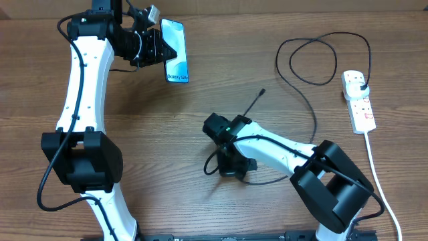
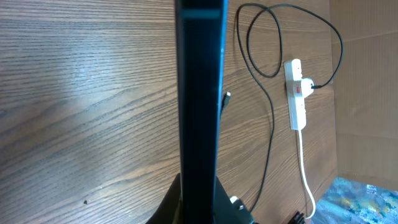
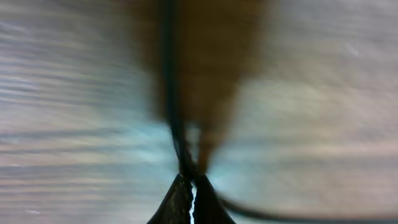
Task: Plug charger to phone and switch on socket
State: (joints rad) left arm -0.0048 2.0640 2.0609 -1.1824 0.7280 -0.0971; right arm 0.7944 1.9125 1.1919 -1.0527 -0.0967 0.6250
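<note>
Overhead, the left gripper (image 1: pixel 159 48) clamps the phone (image 1: pixel 175 59) at the back, a little left of centre, and the charger (image 1: pixel 253 102) trails across from the socket (image 1: pixel 360 102) at the right. The left wrist view shows the phone edge-on. In the blurred right wrist view, the right gripper (image 3: pixel 193 190) is pinched shut on the charger's cable.

You see a warm brown wood-grain tabletop (image 1: pixel 167 134), evenly lit with a soft pale sheen. In the left wrist view, plain brown board (image 2: pixel 367 93) and blue patterned material (image 2: pixel 367 199) border it.
</note>
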